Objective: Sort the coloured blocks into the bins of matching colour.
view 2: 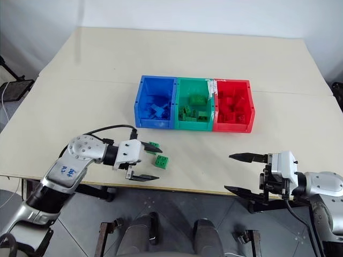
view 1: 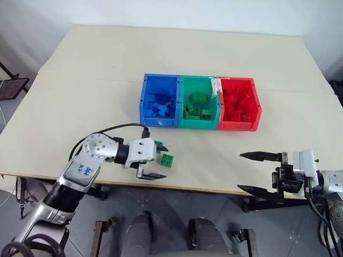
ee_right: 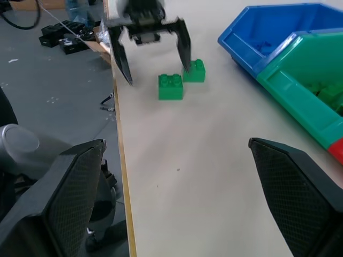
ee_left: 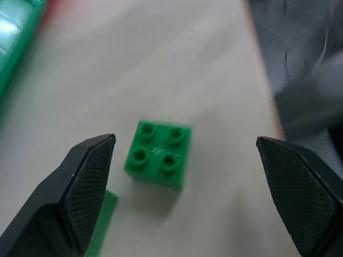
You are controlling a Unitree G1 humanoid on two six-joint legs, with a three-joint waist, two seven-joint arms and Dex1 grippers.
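Noted left gripper [view 1: 162,160] spread wide around near green block [view 1: 168,160], second green block [view 2: 154,147] touching far finger; risked nudging it aside.

The left gripper [view 1: 159,160] is reaching inward with jaws standing wide apart; the right gripper [view 1: 251,171] is hanging level, pointing left, jaws equally wide.

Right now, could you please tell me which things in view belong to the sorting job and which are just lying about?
Part of the job:
- two small green studded plastic bricks on the table, one between the open left gripper's fingers, the other beside it
- joined blue, green and red open plastic bins, already holding bricks
- open right gripper

Just lying about:
- beige table
- black cable on the left arm
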